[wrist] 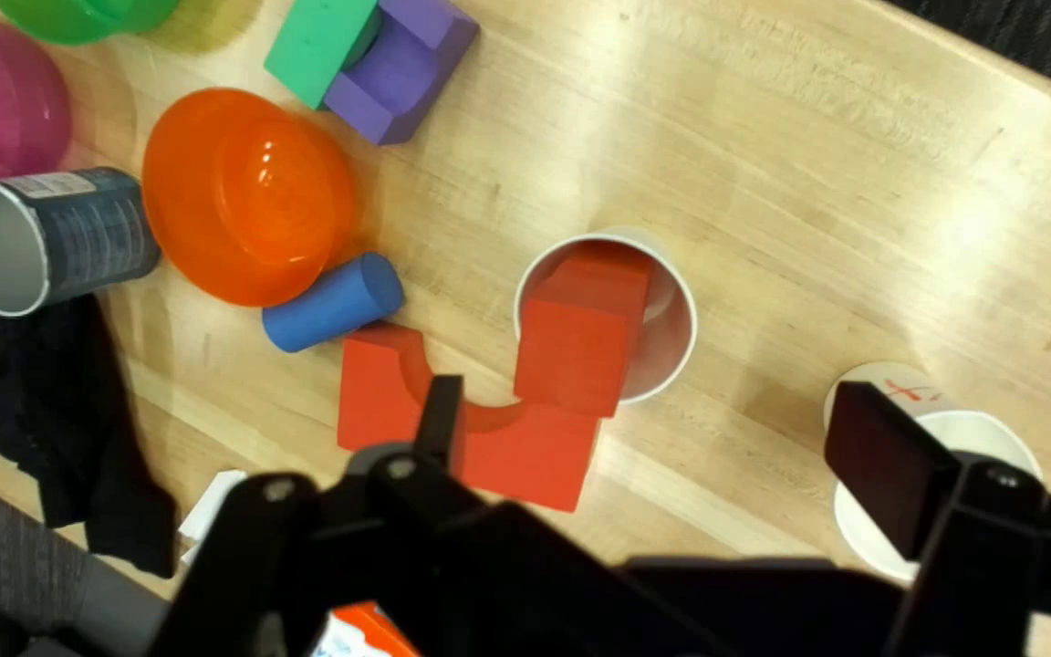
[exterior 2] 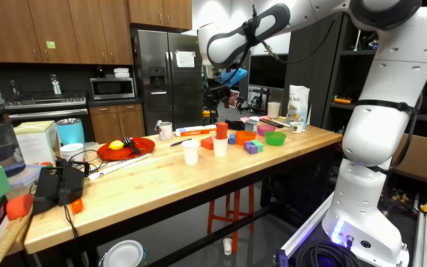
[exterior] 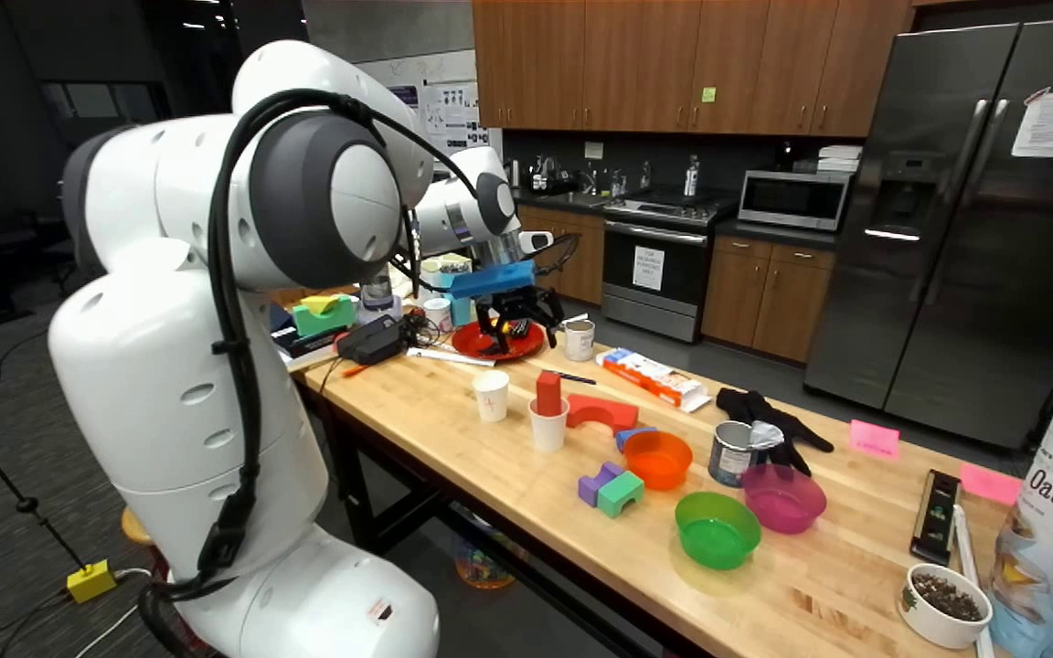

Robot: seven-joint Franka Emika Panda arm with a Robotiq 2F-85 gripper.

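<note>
My gripper (wrist: 658, 438) is open with nothing between its fingers, held above the table; it also shows in both exterior views (exterior: 519, 334) (exterior 2: 217, 98). In the wrist view a red block (wrist: 571, 351) stands tilted in a white cup (wrist: 671, 365), sticking out over the rim. A red arch block (wrist: 525, 456) lies beside that cup, partly behind the left finger. A second white cup (wrist: 982, 438) with a red mark is partly hidden by the right finger. A blue cylinder (wrist: 329, 306) lies between the arch and an orange bowl (wrist: 247, 196).
Green (exterior: 717, 530) and magenta (exterior: 784, 498) bowls, purple (exterior: 592, 484) and green (exterior: 620, 493) blocks, an open can (exterior: 729, 454) and a black glove (exterior: 782, 425) are on the table. A red plate (exterior 2: 143, 144) holds a lemon (exterior 2: 116, 145) and black utensils. An oats bag (exterior: 1052, 530) stands at one end.
</note>
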